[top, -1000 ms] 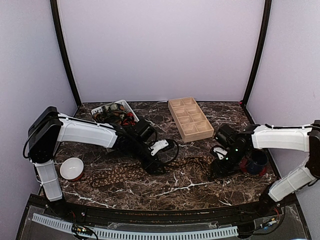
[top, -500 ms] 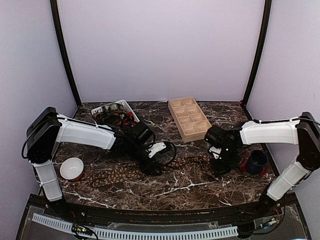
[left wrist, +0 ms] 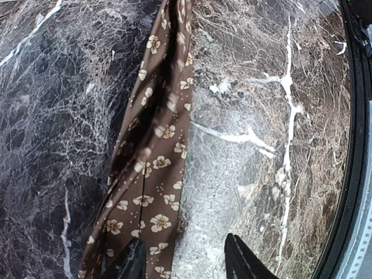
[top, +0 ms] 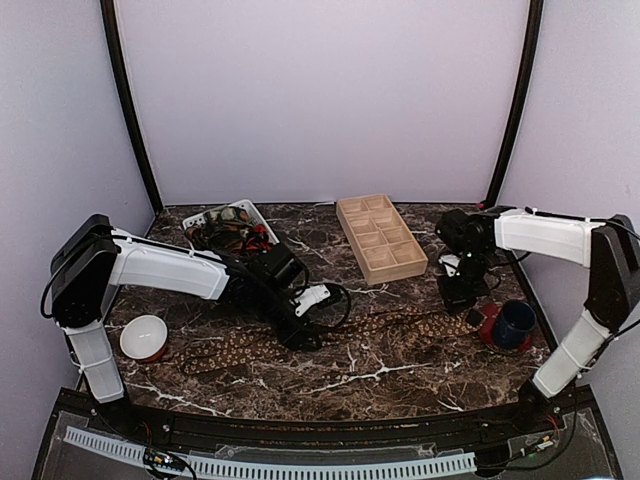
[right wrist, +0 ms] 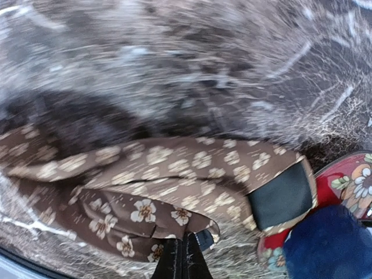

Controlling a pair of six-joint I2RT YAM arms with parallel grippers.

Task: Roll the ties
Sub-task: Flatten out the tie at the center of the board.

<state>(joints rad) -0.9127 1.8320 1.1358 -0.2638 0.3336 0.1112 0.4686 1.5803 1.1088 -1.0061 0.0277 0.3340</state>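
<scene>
Right tool (right wrist: 183, 257): its two fingers are pressed together with no gap. The lower fold of the brown fabric necktie printed with small tan flowers (right wrist: 174, 168) runs straight into their tips, so I judge it pinched there rather than merely touched. That end of the tie shows its black lining and lies against the red flowered saucer (right wrist: 349, 180) carrying a dark blue cup (right wrist: 331, 244), to the right of the pale wooden compartment tray (top: 353, 242) and nearer the arm bases. From this pinch the tie runs long and narrow across the dark marble counter (top: 400, 385), passing on the near side of the tray and ending well to the tray's left.

Its long axis therefore lies almost straight from one tool to the other. Left tool (left wrist: 183, 239) hangs low over the middle of that run, near-left of the tray, fingers partly apart and gripping nothing. One finger sits over the cloth, the other over bare counter just beside the tie's edge.

As I judge it, rolling must begin at an end, and the right arm is the one at an end. The left tool is placed to pin the strip flat while that end turns over toward it. No coil is formed yet.
</scene>
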